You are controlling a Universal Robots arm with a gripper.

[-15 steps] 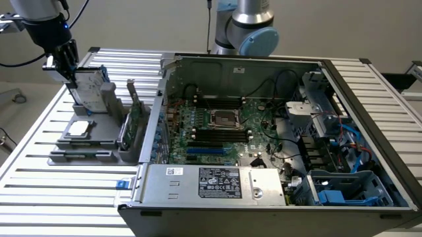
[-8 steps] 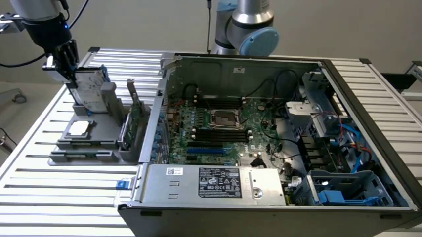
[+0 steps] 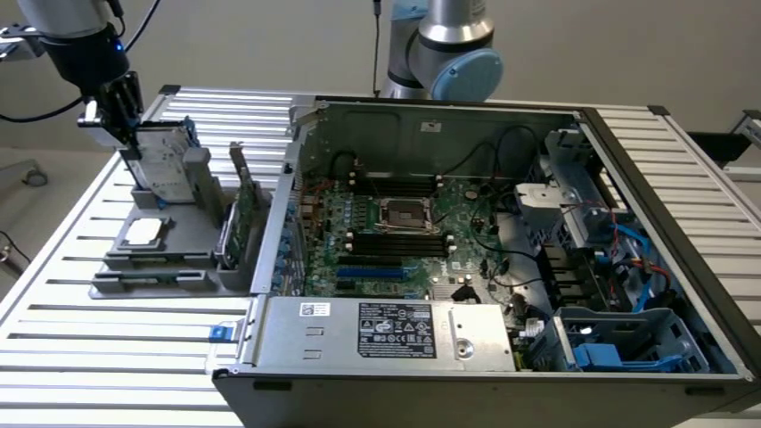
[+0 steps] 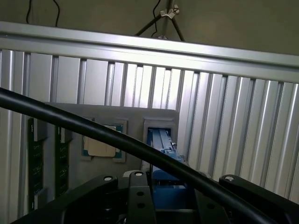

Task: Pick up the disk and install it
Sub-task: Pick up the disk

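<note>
A black cable [image 4: 140, 147] is slung across the gripper [image 4: 166, 186], whose jaws appear clamped on the top edge of the disk [image 4: 161, 140]. The disk is stood upright in the grey holder [image 3: 178, 267] by the bench [image 3: 95, 357] edge at the exterior view's left. It is best drawn straight up, untilted, so its blue carrier is not jammed in the slot.

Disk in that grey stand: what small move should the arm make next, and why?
Probably a straight lift upward. The gripper seems closed on the upper end of the disk, whose lower end sits in a slot of the grey stand. Pulling sideways first might jam it against the slot walls.
</note>
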